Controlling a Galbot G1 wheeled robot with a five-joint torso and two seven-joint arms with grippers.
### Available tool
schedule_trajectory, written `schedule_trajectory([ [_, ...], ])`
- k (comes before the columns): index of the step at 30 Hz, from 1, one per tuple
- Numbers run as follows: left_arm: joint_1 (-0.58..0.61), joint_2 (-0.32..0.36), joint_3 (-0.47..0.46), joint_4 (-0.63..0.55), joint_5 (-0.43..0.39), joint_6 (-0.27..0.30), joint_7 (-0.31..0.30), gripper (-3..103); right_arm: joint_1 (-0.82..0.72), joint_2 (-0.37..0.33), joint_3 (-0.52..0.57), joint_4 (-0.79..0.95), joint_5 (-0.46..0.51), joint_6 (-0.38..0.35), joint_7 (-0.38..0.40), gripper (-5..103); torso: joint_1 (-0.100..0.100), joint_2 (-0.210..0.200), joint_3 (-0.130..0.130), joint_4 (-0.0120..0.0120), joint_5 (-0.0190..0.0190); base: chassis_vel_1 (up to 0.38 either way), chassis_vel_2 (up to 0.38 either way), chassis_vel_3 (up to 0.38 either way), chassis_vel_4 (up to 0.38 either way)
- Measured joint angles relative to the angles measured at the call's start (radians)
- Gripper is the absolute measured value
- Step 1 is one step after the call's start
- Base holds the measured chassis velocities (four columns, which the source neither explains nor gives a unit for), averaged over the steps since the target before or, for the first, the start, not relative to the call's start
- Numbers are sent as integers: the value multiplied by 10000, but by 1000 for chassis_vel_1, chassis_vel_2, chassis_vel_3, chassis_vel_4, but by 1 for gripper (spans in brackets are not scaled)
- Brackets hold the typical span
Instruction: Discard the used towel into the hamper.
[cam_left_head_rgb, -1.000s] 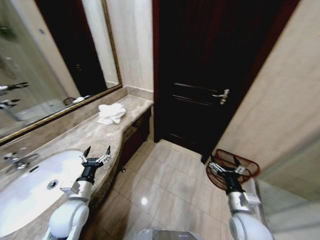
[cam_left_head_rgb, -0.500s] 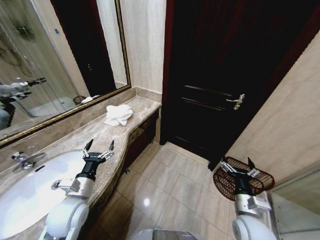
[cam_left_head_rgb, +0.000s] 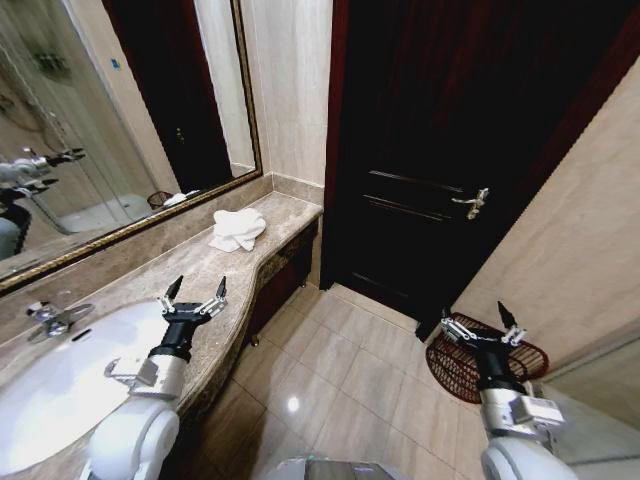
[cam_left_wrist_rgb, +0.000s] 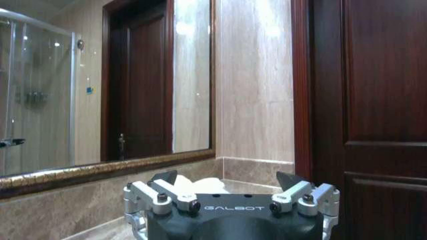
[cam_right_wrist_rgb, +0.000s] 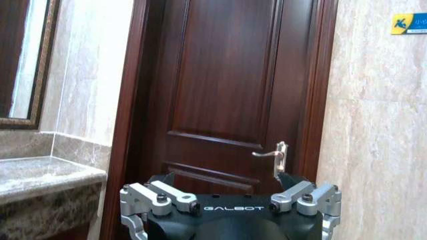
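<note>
Towel (cam_left_head_rgb: 238, 229) sits bunched on the counter (cam_left_head_rgb: 205, 265) at centre-left of the frame, near the mirror (cam_left_head_rgb: 110, 120) and just short of the counter's far end by the door (cam_left_head_rgb: 450, 150). Our left gripper (cam_left_head_rgb: 194, 296) hovers over the counter edge beside the sink (cam_left_head_rgb: 60, 385), fingers spread wide and empty; the towel lies ahead of it, up the frame and slightly right, well apart. Our right gripper (cam_left_head_rgb: 480, 323) hangs at lower right, also wide and empty, in front of the hamper (cam_left_head_rgb: 455, 365) on the floor. We judge the left arm nearer the towel and the right nearer the hamper.
</note>
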Motion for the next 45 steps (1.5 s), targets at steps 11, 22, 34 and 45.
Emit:
schedule_trajectory([
  [11,-74,-9,-5,97,19,-23,13,100,-61,-45,40,-220,286,-3,339,100,1,0,0,0,0,0,0,0,0],
  [22,-10,0,1,-234,59,155,-16,100,-73,-190,93,-207,379,-280,408,100,1,0,0,0,1,0,0,0,0],
  [34,18,114,134,-461,26,426,-255,100,-12,-1339,176,-229,967,-663,642,100,0,0,0,-1,1,0,0,0,0],
  [45,929,-472,-430,-399,172,33,-488,100,1743,-4016,-187,-3016,2702,62,-248,100,2,0,1,-3,1,0,0,0,0],
])
